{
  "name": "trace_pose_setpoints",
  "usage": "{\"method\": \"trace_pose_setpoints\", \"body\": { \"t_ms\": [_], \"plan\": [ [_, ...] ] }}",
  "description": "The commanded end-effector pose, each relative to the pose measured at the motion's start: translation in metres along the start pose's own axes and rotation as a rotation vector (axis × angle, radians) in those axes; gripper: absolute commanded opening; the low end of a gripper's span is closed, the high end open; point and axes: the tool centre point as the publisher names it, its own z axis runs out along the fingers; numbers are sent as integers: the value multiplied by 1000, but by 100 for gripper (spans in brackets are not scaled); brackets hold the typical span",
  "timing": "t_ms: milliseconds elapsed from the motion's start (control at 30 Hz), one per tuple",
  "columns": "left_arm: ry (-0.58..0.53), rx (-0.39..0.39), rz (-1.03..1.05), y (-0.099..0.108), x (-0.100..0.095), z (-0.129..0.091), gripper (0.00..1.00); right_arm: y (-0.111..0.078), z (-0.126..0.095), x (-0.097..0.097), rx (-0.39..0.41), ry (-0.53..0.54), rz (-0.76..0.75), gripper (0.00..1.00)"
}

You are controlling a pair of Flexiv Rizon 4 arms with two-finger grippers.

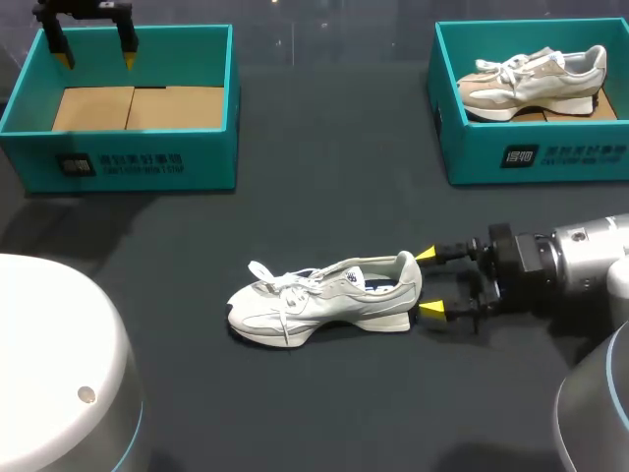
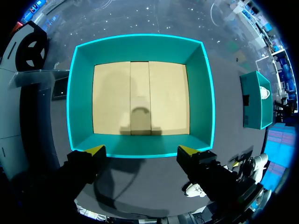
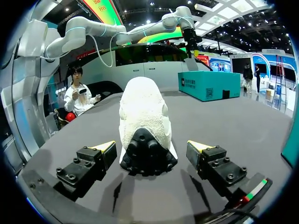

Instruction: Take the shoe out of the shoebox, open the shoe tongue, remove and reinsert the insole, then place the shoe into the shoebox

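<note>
A white sneaker (image 1: 324,300) lies on its sole mid-table, toe to the left and heel to the right. My right gripper (image 1: 429,283) is level with the heel, open, its yellow tips just behind the heel on either side and not touching it. From the right wrist, the heel of the sneaker (image 3: 142,121) stands between the spread fingers of the right gripper (image 3: 152,147). An empty teal shoebox (image 1: 133,162) with a cardboard floor stands at the back left. My left gripper (image 1: 93,39) hangs open above it with nothing held. The left wrist view looks straight down past the left gripper (image 2: 141,151) into that shoebox (image 2: 140,46).
A second teal box (image 1: 550,157) at the back right holds a beige sneaker (image 1: 536,84). Dark tabletop lies between the two boxes and in front of the white sneaker.
</note>
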Motion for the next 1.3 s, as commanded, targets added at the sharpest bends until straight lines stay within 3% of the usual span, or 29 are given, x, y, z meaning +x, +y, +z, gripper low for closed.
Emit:
{"method": "trace_pose_setpoints", "body": {
  "t_ms": [33, 1300],
  "plan": [
    [0, 0, 0, 0, 0, 0, 100, 2, 6, 3, 2, -1, -2, 100],
    [0, 0, 0, 0, 0, 0, 100, 8, 43, 6, 9, 46, -48, 100]
  ]
}}
